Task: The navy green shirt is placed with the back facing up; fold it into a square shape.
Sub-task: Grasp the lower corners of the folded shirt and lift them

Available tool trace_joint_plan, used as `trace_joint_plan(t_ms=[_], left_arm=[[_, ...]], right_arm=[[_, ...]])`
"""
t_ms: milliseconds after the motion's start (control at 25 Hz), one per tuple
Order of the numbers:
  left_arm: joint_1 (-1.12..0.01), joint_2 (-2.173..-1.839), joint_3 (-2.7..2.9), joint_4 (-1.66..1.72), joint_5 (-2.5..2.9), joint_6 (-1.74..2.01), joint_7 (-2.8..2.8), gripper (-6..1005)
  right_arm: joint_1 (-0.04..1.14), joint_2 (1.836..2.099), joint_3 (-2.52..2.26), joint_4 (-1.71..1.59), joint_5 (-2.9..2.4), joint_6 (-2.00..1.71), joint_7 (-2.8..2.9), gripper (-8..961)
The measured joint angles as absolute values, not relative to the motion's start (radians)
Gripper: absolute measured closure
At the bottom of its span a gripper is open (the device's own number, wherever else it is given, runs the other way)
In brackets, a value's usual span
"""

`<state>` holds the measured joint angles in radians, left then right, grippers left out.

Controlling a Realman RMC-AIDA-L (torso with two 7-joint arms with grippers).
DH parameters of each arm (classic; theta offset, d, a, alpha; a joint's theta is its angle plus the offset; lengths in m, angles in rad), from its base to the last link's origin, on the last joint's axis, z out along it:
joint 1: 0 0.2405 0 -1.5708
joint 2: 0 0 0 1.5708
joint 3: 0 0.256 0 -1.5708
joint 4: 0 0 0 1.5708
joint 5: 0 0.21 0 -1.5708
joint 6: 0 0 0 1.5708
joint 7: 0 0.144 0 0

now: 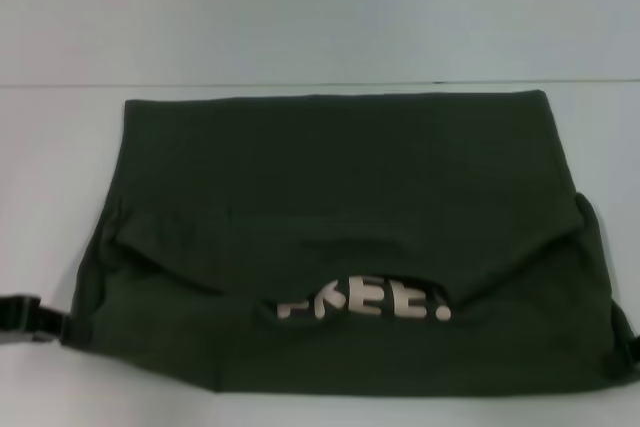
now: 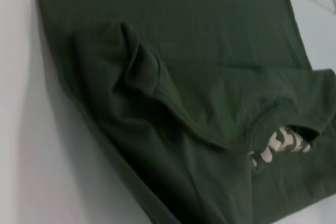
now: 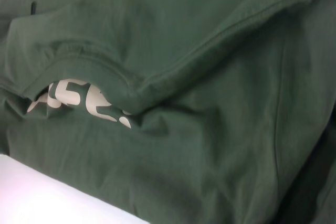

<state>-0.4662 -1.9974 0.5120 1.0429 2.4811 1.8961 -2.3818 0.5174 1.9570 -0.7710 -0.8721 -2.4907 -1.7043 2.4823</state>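
The navy green shirt [image 1: 340, 177] lies on the white table, partly folded into a wide block. The collar and shoulders lie over its near half. Pale lettering [image 1: 365, 302] shows through a gap in the folds near the front edge. The shirt fills the left wrist view [image 2: 210, 51], where the lettering [image 2: 281, 145] also peeks out, and the right wrist view [image 3: 220, 140], with the lettering [image 3: 79, 98] under the collar. My left gripper [image 1: 25, 319] is at the shirt's near left corner. My right gripper [image 1: 633, 349] barely shows at the shirt's near right corner.
The white table [image 1: 60, 147] reaches beyond the shirt on the left, right and far side. Its far edge runs along a pale wall [image 1: 320, 7]. A narrow strip of table [image 1: 330, 412] lies in front of the shirt.
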Motion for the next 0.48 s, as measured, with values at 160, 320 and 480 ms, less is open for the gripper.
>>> trace_joint_plan(t_ms=[160,320,480], left_arm=[[-0.454,-2.000,0.504,1.055,2.513,1.947,-2.364,987],[-0.451,-2.000,0.503,1.055,2.521,1.978,-2.352,988],[-0.472,-1.991,0.468,1.048,2.494,2.005,-2.324,988]], right_arm=[[0.502,1.957,-0.765,-0.874,-2.492,-1.733,2.467,944],[0.500,1.957,-0.763,-0.867,-2.492,-1.753,2.456,944],[0.506,1.957,-0.718,-0.868,-2.459,-1.781,2.420,941]])
